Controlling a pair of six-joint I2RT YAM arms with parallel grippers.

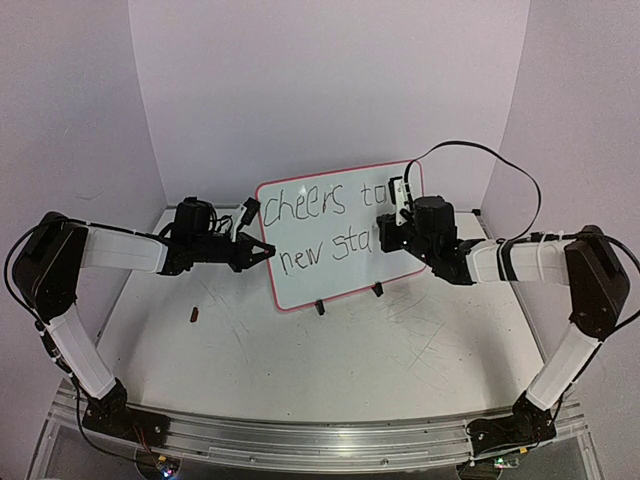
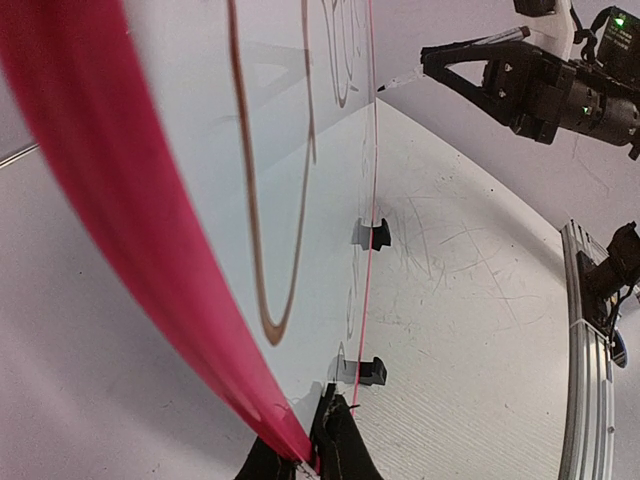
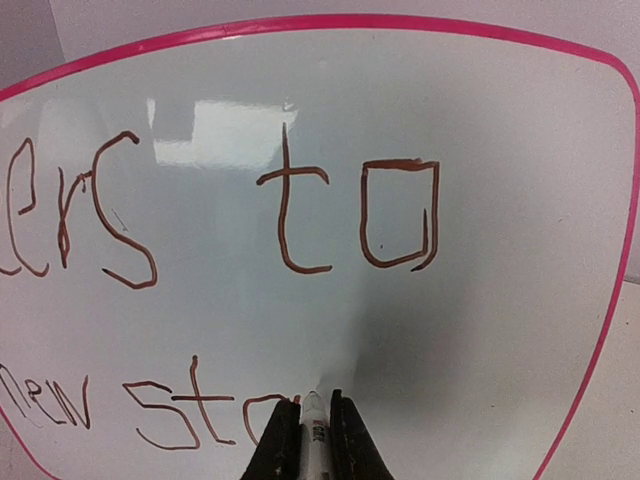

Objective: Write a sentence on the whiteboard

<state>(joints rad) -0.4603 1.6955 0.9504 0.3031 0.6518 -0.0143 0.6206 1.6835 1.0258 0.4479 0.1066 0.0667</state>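
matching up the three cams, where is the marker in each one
top external: cannot be picked out, hidden by the right gripper in front of the whiteboard, at its lower line.
left wrist: upper right, the marker shows its pale tip poking left out of the black jaws.
right wrist: bottom centre, between the jaws, tip towards the whiteboard.
shared landmark: the whiteboard's pink rim.

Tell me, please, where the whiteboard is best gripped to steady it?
The whiteboard stands upright on clip feet, so pinch its thin left rim from the left, as the left gripper does; the marker occupies the right side.
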